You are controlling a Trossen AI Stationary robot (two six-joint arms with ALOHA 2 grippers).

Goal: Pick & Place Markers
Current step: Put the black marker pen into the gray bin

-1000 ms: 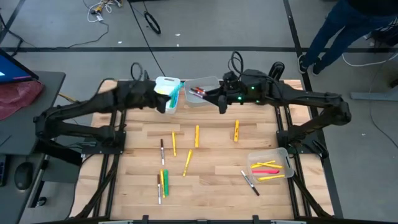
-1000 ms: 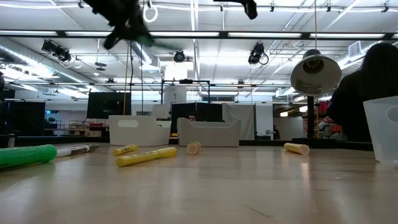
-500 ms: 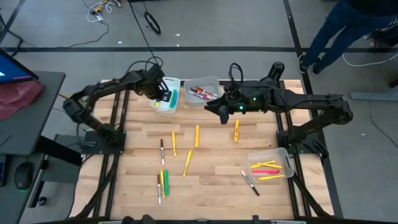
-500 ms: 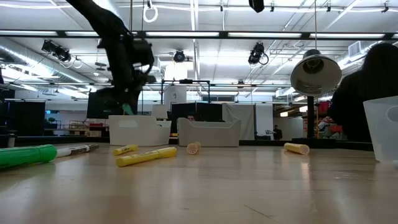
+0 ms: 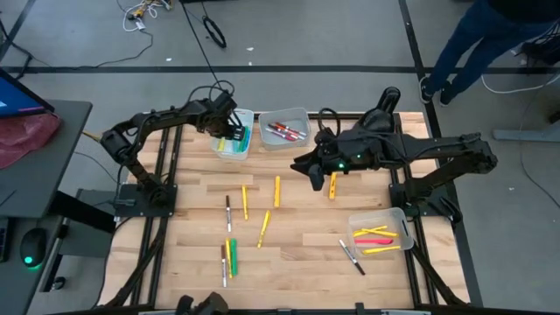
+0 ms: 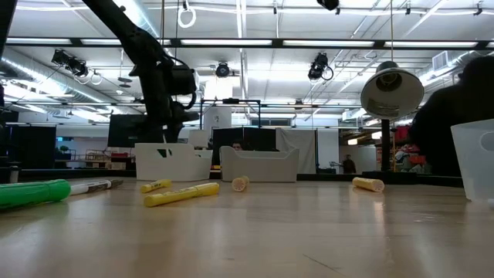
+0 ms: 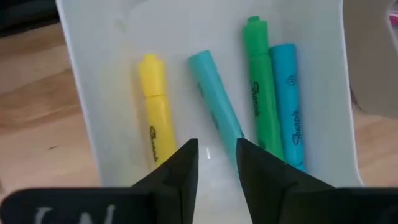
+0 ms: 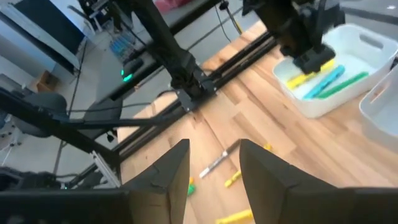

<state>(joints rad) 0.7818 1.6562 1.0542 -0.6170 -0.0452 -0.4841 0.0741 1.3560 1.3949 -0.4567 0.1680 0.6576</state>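
- While the left gripper (image 5: 229,133) hangs over the back-left bin (image 5: 248,114), I judge the sort to be roughly half done: three bins hold markers, and a fair number lie loose on the table (image 5: 297,254).
- Left jaws: a narrow gap, nothing between them. The wrist view shows them just above the bin floor.
- Back-left bin, counted from the left wrist: four markers, namely one yellow marker (image 7: 154,112), one light blue marker (image 7: 214,99), one green marker (image 7: 261,87) and one blue marker (image 7: 287,99). The light blue one lies slanted below the jaw gap, free of the fingers.
- Middle back bin (image 5: 302,114): red markers (image 5: 280,131), at least two; I cannot count them exactly.
- Front-right bin (image 5: 354,223): yellow and pink markers (image 5: 376,238), about four; the overlap makes the count unsure.
- Right gripper (image 5: 313,175): high over the table, seen from above just beside a loose orange marker (image 5: 332,184). Jaws moderately apart and empty.
- Loose on the table, my count is nine:
- Orange or yellow, four: the one by the right gripper, one at (image 5: 276,191), one at (image 5: 244,201), one at (image 5: 263,229).
- A yellow and green pair (image 5: 230,255) lying side by side, two.
- Thin grey, dark-capped, three: one at (image 5: 228,213), one at (image 5: 223,265), and one near the front-right bin.
- Left to do: all nine loose markers.
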